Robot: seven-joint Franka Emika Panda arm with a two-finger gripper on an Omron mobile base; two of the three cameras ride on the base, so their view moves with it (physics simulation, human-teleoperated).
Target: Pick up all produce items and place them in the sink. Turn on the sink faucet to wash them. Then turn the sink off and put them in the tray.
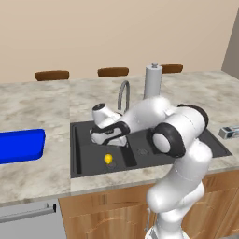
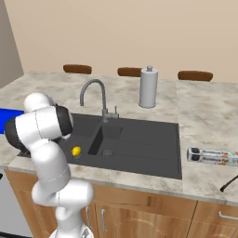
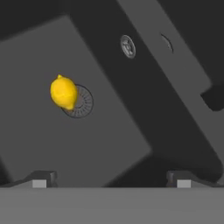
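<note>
Pincer (image 1: 113, 138): one, two-fingered, jaws spread wide and holding nothing; it hangs over the large basin, looking down into it. In the hand view its two dark fingertips (image 3: 40, 178) stand far apart, with bare basin floor between them.

Lemon (image 1: 108, 159): one, small and bright yellow. It lies loose on the floor of the large basin, touching the rim of that basin's round drain (image 3: 79, 101). No other produce can be made out on the counter or in the basins.

Sink (image 2: 139, 139): one, matte black, two basins. The lemon's basin is the larger; the smaller one holds its own drain.

Sink faucet (image 2: 95, 90): one, grey gooseneck at the back edge of the sink, small lever beside its base. No water can be seen running.

Tray (image 1: 21, 144): one, bright blue, on the counter well apart from the sink, with nothing visible in it.

Other items: paper-towel roll (image 2: 148, 87), one, upright behind the sink; boxed roll (image 2: 211, 156), one, lying on the counter on the side away from the tray.

Step judged: fruit appears delivered to the sink, washing not yet begun. Next move likely calls for lifting clear of the basin and reaching the faucet lever to nudge it on.
</note>
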